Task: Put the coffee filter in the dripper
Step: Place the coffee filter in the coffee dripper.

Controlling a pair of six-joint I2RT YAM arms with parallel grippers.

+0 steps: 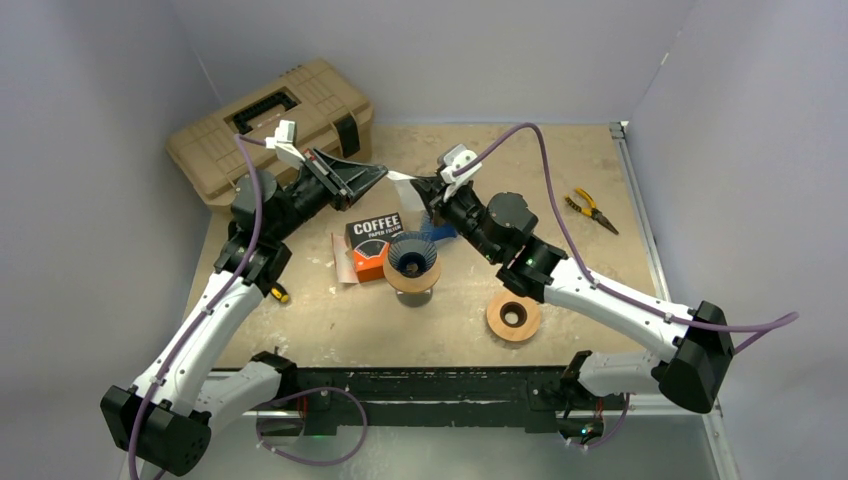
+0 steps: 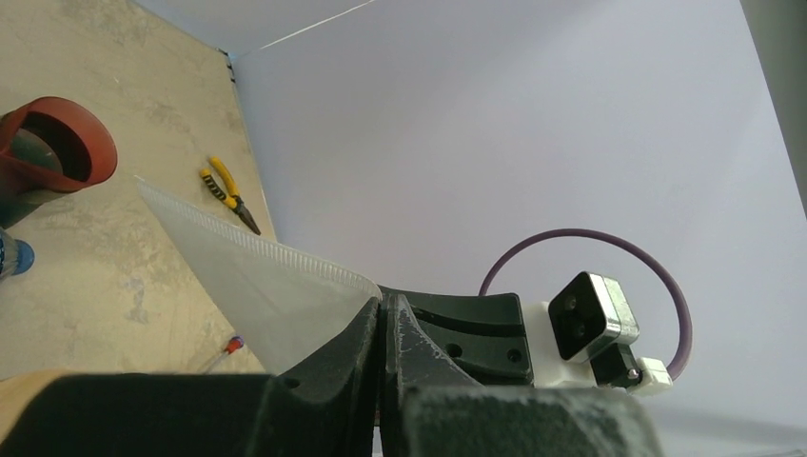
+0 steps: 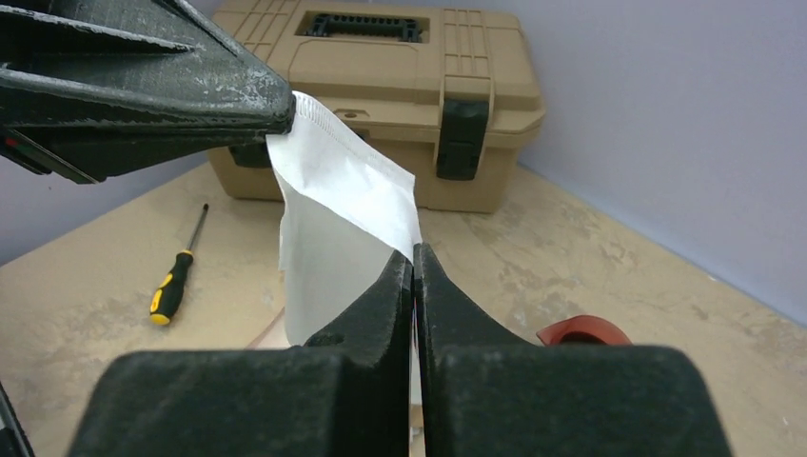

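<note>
coffee filter [image 3: 343, 205] pinched by left gripper [image 2: 383, 301], right gripper [image 3: 414, 251]

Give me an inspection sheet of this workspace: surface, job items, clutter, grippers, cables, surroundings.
Surface: wooden tabletop, scuffed.
Job's things: coffee filter held in the air between both arms; dripper upright, no filter seen inside.
Clutter: toolbox, pliers, screwdriver, filter box, wooden ring.
Grippers: left gripper and right gripper both shut on the coffee filter.
Cables: purple cables along both arms, clear of the dripper.
Surroundings: plain walls on three sides.

Filter box [image 1: 373, 243]: "COFFEE" in white capitals, "PAPER FILTER" smaller beneath.
</note>
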